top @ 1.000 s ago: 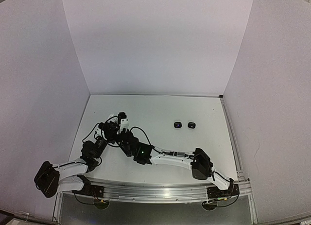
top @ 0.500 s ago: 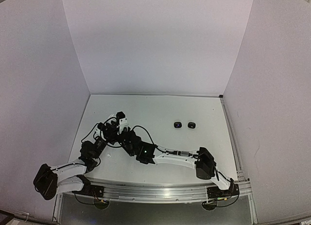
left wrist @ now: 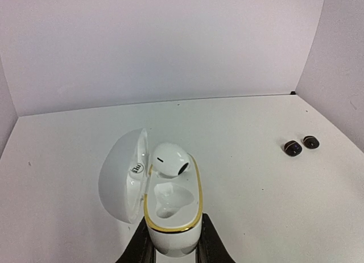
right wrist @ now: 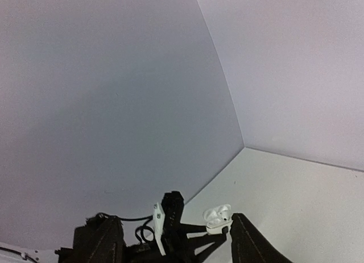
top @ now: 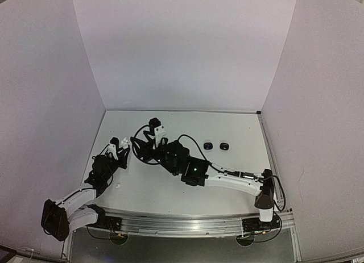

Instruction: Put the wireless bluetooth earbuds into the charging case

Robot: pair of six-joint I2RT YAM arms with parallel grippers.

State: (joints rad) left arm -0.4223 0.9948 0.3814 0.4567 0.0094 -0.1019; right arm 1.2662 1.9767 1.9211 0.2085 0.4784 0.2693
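Your left tool (left wrist: 173, 245) is clamped on the lower body of the white charging case (left wrist: 197, 195), one finger on each flank. The mouth faces up and the lid (left wrist: 119, 180) is swung open to the left. One white earbud (left wrist: 169, 159) sits in the far well, its rounded head standing proud of the gold rim. The near well is empty.

Your right tool (right wrist: 176, 243) is spread wide with nothing between its fingers, and it is tilted up toward the back wall. The held case shows beyond its fingers.

Two closed black charging cases lie side by side on the counter (left wrist: 256, 217), well to the right of the case. They are too small in these views to show how they are turned. No second white bud shows clearly in any view.

Expect every bud to be very light, hard and glossy. A rounded shell like that will probably squirt out of a pinch that lands off-centre or closes hard. Take one across its narrowest, flattest pair of faces, or by the stem if you can see one. Close only enough to lift it.

The case is just as slick and likely just as light. Push straight down into a well, not sideways, or it may twist in the left tool's grip. The seated bud may need a gentle press on its head to settle flush.
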